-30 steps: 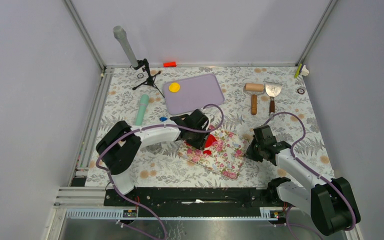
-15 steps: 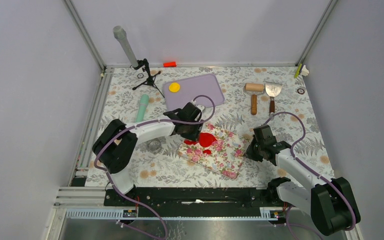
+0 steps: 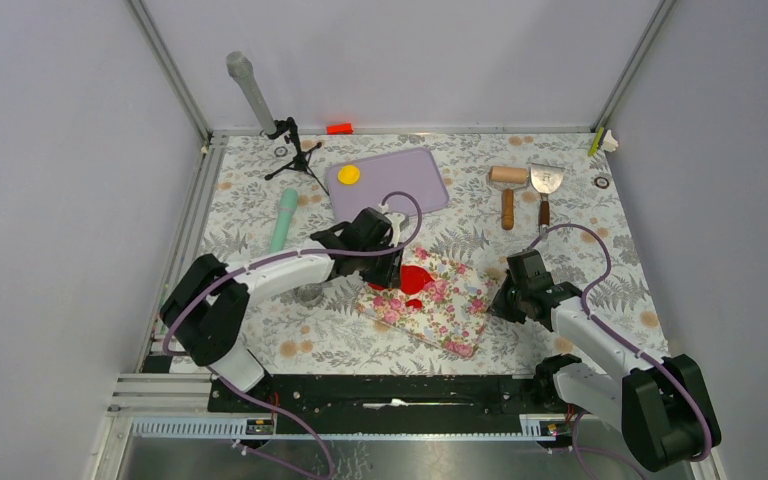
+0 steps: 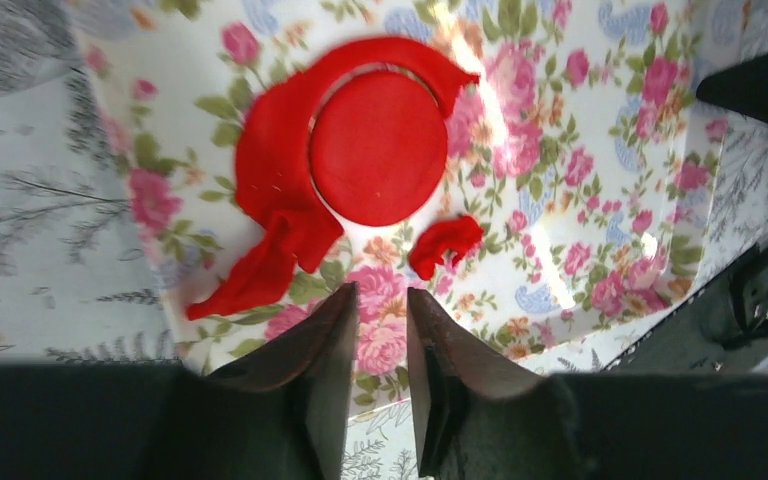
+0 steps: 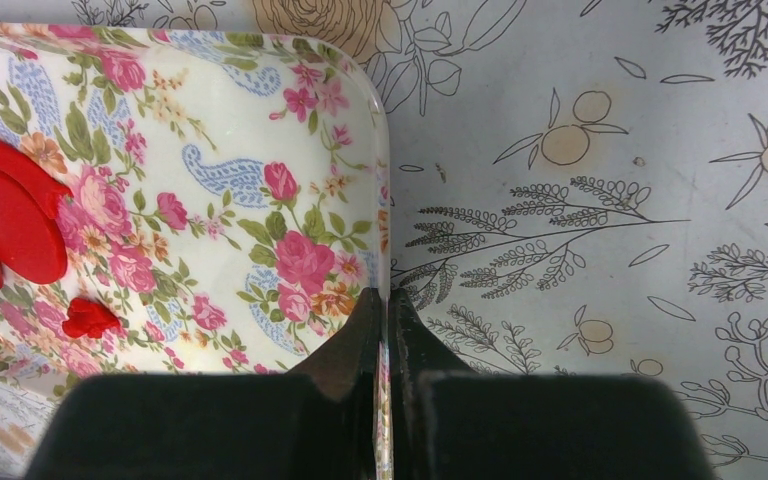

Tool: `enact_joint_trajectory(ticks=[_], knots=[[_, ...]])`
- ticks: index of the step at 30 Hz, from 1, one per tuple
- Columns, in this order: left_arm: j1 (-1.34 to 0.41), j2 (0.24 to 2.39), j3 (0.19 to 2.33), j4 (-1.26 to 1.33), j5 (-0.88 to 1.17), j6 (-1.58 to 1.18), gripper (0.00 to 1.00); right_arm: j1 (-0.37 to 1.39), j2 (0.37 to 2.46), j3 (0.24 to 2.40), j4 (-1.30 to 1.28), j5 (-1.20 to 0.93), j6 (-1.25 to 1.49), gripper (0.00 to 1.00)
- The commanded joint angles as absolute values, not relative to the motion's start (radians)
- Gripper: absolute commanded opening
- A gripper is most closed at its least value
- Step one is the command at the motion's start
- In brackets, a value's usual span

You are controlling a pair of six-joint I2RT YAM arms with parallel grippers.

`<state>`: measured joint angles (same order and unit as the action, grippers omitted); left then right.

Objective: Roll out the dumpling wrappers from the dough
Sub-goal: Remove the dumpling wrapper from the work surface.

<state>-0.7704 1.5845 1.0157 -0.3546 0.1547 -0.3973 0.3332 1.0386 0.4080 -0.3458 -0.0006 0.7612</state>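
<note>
From above, the left pincer (image 3: pixel 392 268) covered one side of the red dough (image 3: pixel 417 279), which was too small there to show the cut disc. In the right wrist view the red wrapper (image 5: pixel 5 225) ran off the left edge, and the rim of the floral board (image 5: pixel 220 150) lay partly hidden between the fingers of the right pincer (image 5: pixel 384 320).

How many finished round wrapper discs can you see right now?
2. The red disc lies on the floral board, partly ringed by ragged red scraps; the yellow disc sits on the purple mat. The left arm could hide more.
</note>
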Motion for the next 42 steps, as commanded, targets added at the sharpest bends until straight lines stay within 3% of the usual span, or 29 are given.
enact_joint_trajectory(ticks=[1,23,42], knots=[[-0.781,1.625,0.968,-0.270,0.294,-0.436,0.26,0.328,1.027,0.427,-0.364,0.020,0.739,0.00],[-0.762,1.741,1.079,-0.316,0.066,-0.431,0.24,0.327,1.031,0.424,-0.358,0.017,0.735,0.00],[-0.736,1.832,1.285,-0.357,0.035,-0.396,0.25,0.327,1.027,0.420,-0.357,0.010,0.735,0.00]])
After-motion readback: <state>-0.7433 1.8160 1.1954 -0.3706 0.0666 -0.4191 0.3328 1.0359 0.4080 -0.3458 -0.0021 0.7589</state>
